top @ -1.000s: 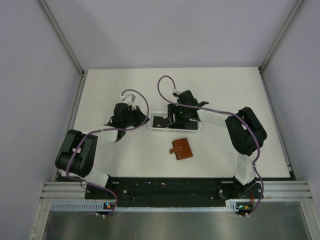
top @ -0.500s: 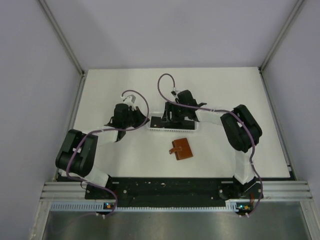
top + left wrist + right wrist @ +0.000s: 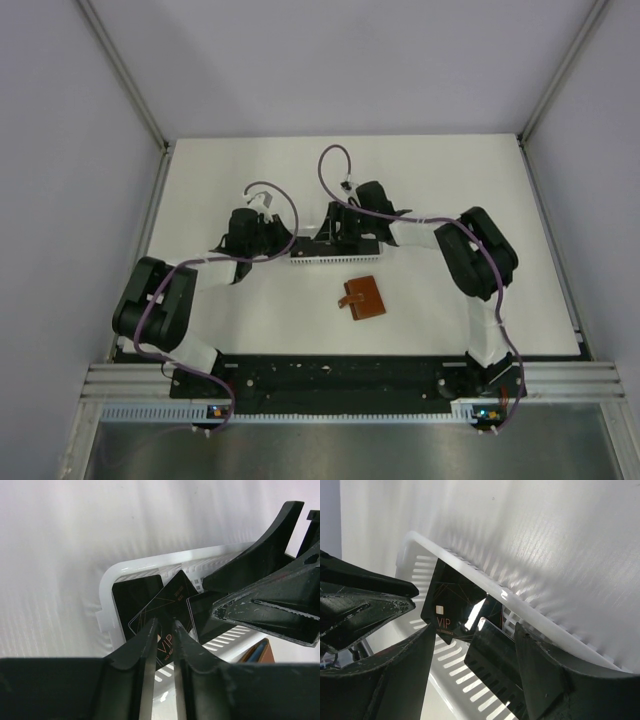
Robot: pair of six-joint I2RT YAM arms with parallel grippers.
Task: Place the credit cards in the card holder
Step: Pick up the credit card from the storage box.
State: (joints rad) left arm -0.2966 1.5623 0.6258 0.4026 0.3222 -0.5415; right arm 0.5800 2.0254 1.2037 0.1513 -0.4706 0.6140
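1. The credit cards [image 3: 172, 605] lie overlapping in the white slotted basket [image 3: 106, 587], and one is printed VIP. The brown card holder [image 3: 362, 298] sits on the surface [image 3: 230, 170], on the near side of the basket and apart from it.
2. The left claw [image 3: 164, 642] has its fingers only narrowly apart, tips down at the VIP card, which shows through the gap. I see nothing clamped. A thin, glossy card lying flat offers little edge, so a pinch could skate off it or push it under its neighbour.
3. The right claw [image 3: 470, 675] is spread wide and empty, straddling the same cards. With both claws crowded into one small basket, they could knock together.
4. The basket looks light, so a sideways push might slide or tip it. Overlapping cards could also lift as a pair.
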